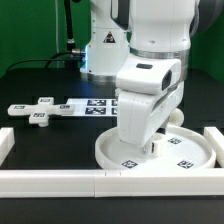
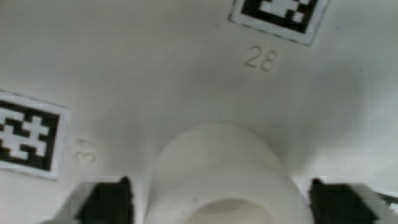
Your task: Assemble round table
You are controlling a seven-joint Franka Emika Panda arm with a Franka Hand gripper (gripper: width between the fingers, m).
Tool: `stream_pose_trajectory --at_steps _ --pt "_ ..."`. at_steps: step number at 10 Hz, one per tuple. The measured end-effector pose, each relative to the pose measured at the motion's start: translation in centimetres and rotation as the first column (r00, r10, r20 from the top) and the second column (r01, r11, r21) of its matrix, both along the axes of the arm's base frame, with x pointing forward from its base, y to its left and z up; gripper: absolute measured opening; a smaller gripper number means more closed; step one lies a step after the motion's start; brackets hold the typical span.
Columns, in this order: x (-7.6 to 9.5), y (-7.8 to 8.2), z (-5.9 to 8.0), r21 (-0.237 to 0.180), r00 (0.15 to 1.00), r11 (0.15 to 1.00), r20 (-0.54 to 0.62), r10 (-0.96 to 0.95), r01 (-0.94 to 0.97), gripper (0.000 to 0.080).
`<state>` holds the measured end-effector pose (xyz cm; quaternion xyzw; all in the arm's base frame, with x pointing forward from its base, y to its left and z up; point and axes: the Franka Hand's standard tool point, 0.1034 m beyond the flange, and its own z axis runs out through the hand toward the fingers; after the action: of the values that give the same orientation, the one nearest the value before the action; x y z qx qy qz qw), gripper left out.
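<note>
Bright, even light; wrist view soft and blurred.

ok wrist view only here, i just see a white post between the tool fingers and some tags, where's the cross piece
Observer: The white plastic cross-shaped four-arm piece lies flat on the black table, toward the exterior view's left.
Operator: and what's this white surface under me
Observer: It's the large white rimmed round disc, at the exterior view's lower right.
Operator: anything near its front edge
Observer: A long white square-section border rail runs along just in front of it.
</note>
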<state>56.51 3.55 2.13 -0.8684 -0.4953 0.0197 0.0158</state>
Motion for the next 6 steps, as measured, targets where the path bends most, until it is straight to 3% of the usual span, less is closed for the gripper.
stream_pose_trajectory --at_steps 1,6 --pt "0.0 -0.2 0.8 -0.003 1.0 1.0 -0.007 -0.002 0.002 0.0611" --pt "-0.9 -0.8 7.2 -0.027 0.997 0.997 -0.006 -0.073 0.073 0.0649"
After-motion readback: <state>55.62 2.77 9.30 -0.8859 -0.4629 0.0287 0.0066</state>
